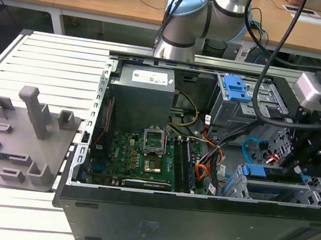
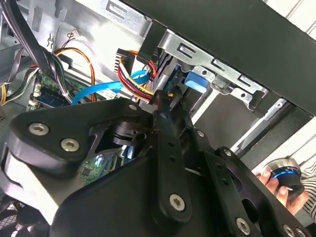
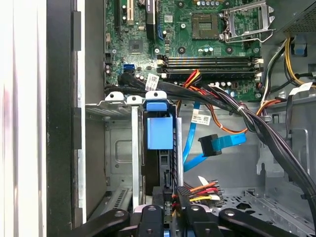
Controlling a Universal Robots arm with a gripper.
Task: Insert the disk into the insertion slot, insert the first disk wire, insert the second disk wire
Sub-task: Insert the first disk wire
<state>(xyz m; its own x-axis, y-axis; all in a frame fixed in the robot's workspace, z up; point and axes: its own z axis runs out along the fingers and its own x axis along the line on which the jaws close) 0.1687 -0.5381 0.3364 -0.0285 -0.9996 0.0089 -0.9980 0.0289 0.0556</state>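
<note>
The gripper (image 1: 288, 164) is reaching down into the open case (image 1: 195, 221), which is resting on the slatted surface (image 1: 56, 66); in both wrist views its fingers (image 3: 148, 216) are pressing together on the black plug (image 3: 181, 194) of a bundle of red, yellow and black wires (image 3: 205, 189), so it is gripping the plug; the wires are trailing off to one side of the fingertips. The disk (image 3: 160, 132) is sitting edge-on inside the slot (image 3: 118, 148), directly ahead of the gripper (image 3: 172, 210); its blue carrier tab is standing up at the slot's rim, at the end far from the fingers. The plug is lying at the disk's near end, right at the gripper's tip; whether it is seated in the disk cannot be told. A blue cable (image 3: 224, 142) with a loose black connector is hanging just beside the slot, near the gripper and apart from the disk. The motherboard (image 3: 197, 29) is lying beyond the slot, farther from the gripper; the taller cage with a blue latch (image 1: 234, 91) is standing near the arm's wrist. A grey fixture plate (image 1: 23, 138) is lying on the surface outside the case, well apart from the gripper. In the second wrist view a person's hand (image 2: 269, 181) is holding a round device (image 2: 286, 178) outside the case wall, apart from the gripper (image 2: 160, 106).
</note>
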